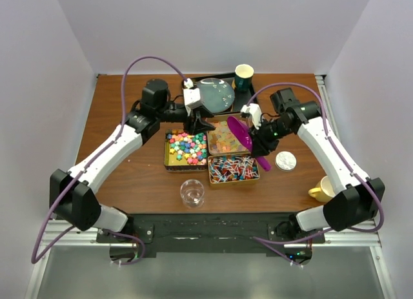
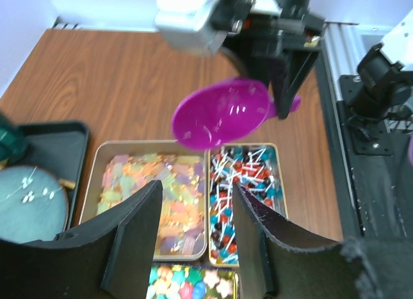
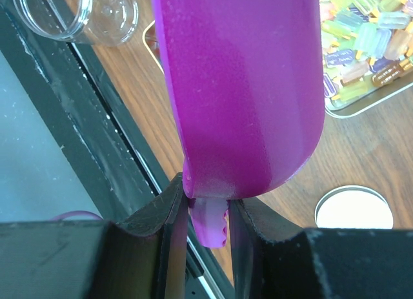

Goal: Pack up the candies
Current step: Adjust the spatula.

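Hovering over the three tins [image 1: 166, 150] of candies [image 1: 222, 166] at the centre of the worktop [image 1: 122, 176], the purple scoop [image 1: 240, 132] is clamped by its handle in the right pincer [image 3: 210, 212]. That pincer's jaws are closed tight on the handle stub, with nothing else between them. The scoop's long axis runs diagonally in the overhead view, bowl toward the upper left and handle toward the lower right; no candy can be seen in the bowl. Directly beneath the bowl lie the pale gummies [image 1: 224, 139]. The lollipops sit just below them in the frame, and the multicoloured stars [image 1: 186, 149] to their left. The candies thus lie below and to the left of the right pincer, which carries the tool and so is judged the arm to dip. The glass jar [image 1: 192, 193], at the lower centre of the overhead view, stands apart from the tins and looks empty. The left pincer [image 2: 195, 202] hangs above the seam between the tins, its jaws about half apart, gripping and touching nothing. In its wrist view the scoop bowl fills the upper middle of the frame, beyond the fingertips
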### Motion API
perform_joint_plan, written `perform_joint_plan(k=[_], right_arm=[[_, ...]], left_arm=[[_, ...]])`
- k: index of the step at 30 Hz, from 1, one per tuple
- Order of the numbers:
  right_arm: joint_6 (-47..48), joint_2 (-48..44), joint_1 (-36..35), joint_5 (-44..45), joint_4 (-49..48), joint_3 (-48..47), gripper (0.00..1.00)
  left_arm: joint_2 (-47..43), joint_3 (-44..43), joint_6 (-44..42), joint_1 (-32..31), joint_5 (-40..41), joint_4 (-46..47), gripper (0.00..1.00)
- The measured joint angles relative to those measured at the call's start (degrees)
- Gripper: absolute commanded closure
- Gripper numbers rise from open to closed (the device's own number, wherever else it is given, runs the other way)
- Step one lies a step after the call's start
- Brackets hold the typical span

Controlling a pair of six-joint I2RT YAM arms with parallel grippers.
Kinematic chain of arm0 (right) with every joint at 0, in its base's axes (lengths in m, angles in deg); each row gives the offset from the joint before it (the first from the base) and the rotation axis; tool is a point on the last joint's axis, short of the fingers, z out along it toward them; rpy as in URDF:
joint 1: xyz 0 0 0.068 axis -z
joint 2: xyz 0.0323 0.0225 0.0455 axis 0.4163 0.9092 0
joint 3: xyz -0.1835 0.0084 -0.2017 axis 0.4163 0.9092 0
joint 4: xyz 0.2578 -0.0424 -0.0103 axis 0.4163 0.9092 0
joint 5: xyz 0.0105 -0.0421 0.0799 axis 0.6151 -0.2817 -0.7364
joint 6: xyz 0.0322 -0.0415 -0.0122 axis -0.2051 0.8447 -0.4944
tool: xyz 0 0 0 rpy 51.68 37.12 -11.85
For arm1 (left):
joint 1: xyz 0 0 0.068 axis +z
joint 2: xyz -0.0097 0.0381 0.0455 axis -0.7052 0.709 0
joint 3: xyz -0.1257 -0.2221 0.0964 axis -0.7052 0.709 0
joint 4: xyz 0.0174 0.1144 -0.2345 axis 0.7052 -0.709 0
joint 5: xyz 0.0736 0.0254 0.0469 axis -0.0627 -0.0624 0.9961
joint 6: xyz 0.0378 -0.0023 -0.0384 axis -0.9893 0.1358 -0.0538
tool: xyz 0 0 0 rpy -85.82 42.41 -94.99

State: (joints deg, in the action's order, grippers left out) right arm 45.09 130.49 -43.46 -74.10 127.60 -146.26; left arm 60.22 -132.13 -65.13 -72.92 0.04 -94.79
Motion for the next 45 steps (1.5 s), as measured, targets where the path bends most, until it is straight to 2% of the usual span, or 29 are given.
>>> perform_joint_plan(k=[13,18,20,27,32,36,45], right_arm=[[-0.4,1.8,-2.8,0.0,-1.4,-0.1,1.00],[-0.5,1.9,-2.9,0.1,-1.8,-0.2,1.00],[-0.5,1.9,-2.9,0.3,-2.0,-0.2,1.00],[-1.0,1.8,-3.0,1.0,-2.9,-0.2,1.00],[-0.9,1.8,-3.3,1.1,-3.0,0.5,1.00],[-0.9,1.7,-3.5,1.1,-3.0,0.9,1.00],[-0.5,1.8,-3.6,1.1,-3.0,0.8,1.00]], left_arm=[[5.2,-3.6,1.1,-4.3,-1.4,2.4,0.62],[7.4,-4.9,1.1,-4.9,-1.9,2.4,0.63],[8.2,-5.3,1.2,-5.0,-1.9,2.3,0.62],[8.4,-9.7,0.4,-4.8,-2.7,-2.8,0.43],[4.5,-11.7,-4.6,-2.1,-2.5,-8.7,0.42],[2.7,-11.5,-6.1,-0.8,-2.4,-9.9,0.43],[9.0,-11.2,-5.9,-1.1,-3.1,-9.2,0.48]])
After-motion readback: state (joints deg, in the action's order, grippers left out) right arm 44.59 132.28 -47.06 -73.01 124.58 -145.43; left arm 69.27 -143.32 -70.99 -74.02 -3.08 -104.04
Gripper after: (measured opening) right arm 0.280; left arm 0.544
